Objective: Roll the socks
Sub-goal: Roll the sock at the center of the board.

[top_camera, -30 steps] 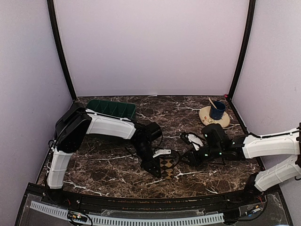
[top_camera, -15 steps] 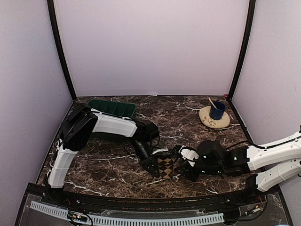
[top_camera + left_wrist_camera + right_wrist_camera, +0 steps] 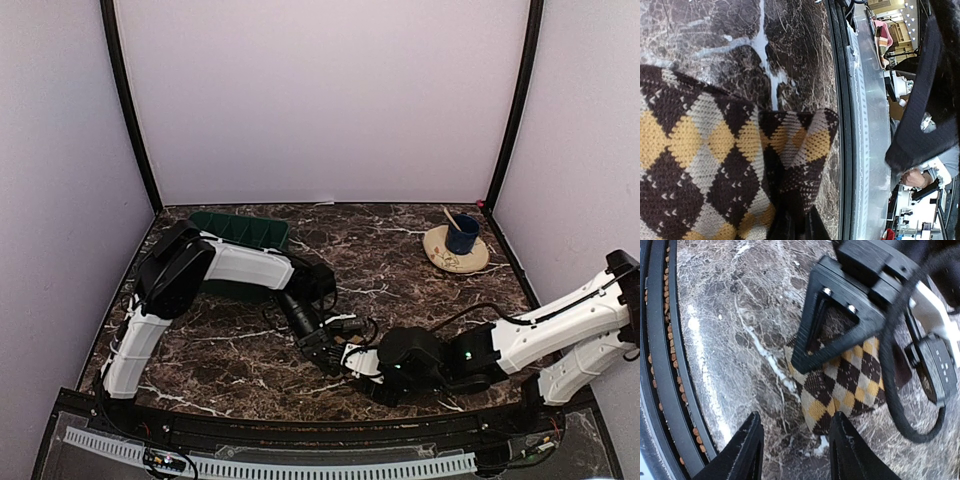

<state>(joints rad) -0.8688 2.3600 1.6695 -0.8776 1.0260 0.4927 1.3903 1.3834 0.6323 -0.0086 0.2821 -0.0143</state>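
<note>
The brown, yellow and cream diamond-checkered sock (image 3: pixel 700 150) lies on the dark marble table near its front edge, with one end folded over. My left gripper (image 3: pixel 792 222) is shut on that folded end. In the top view the left gripper (image 3: pixel 328 348) and the right gripper (image 3: pixel 368 372) meet over the sock and hide most of it. In the right wrist view the sock (image 3: pixel 845 377) lies under the left gripper's triangular finger (image 3: pixel 835 315). My right gripper (image 3: pixel 795 455) is open, its fingers just short of the sock's near corner. The tan sock is not in view.
A green tray (image 3: pixel 238 230) stands at the back left. A tan plate (image 3: pixel 470 262) with a blue cup (image 3: pixel 462 235) stands at the back right. A black cable loop (image 3: pixel 900 390) hangs over the sock. The table's front rail (image 3: pixel 660 365) runs close by.
My right arm has swung left and toward the front edge, up to the sock. My left gripper has stayed on the sock, shifting slightly.
</note>
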